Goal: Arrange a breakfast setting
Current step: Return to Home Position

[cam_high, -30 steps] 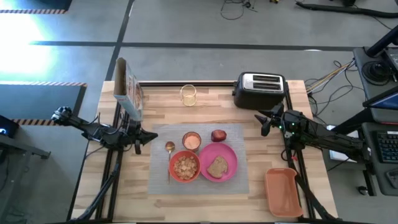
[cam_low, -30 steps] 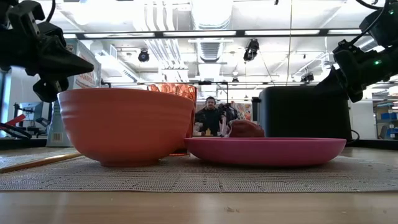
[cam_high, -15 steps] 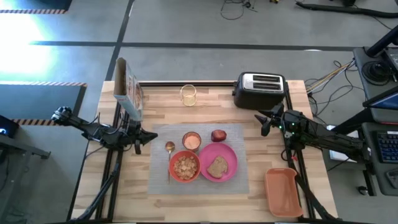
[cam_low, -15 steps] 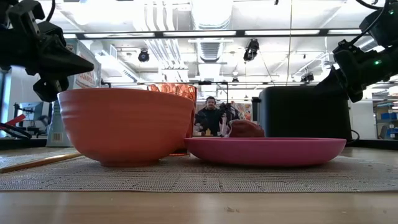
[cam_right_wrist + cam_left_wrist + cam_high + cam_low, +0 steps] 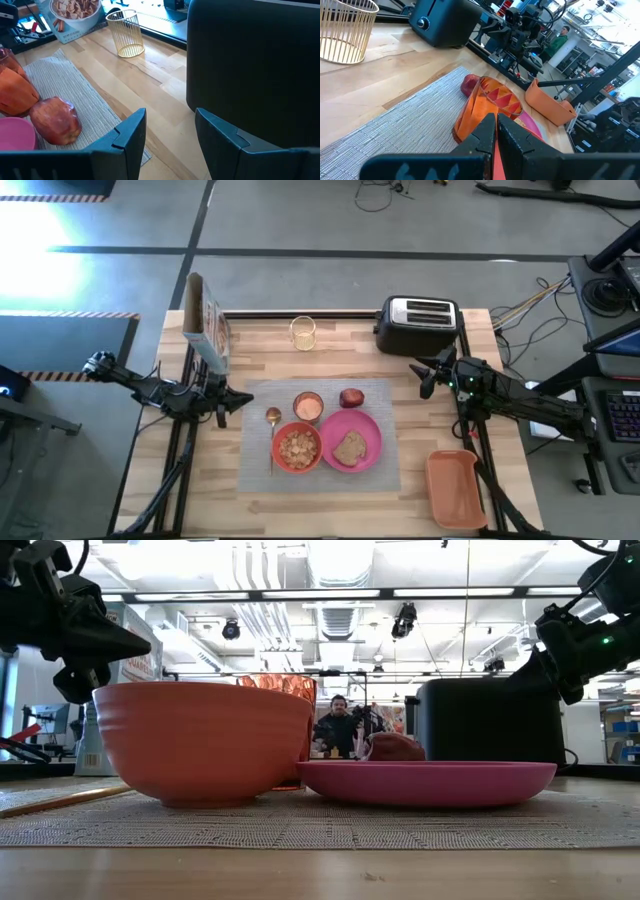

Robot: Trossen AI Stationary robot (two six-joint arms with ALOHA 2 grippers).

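Flanking the grey mat (image 5: 320,478), left gripper (image 5: 221,416) sits closed, right gripper (image 5: 421,378) parted.

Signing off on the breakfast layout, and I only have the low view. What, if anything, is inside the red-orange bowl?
Observer: The high view shows the bowl filled with pale cereal-like pieces.
Operator: Is the pink plate bare? Its rim blocks my view.
Observer: No, a brown toast slice lies on the pink plate.
Operator: Is either gripper holding anything?
Observer: No. The right gripper is open and empty beside the toaster, and the left gripper is shut on nothing at the left edge of the grey mat.
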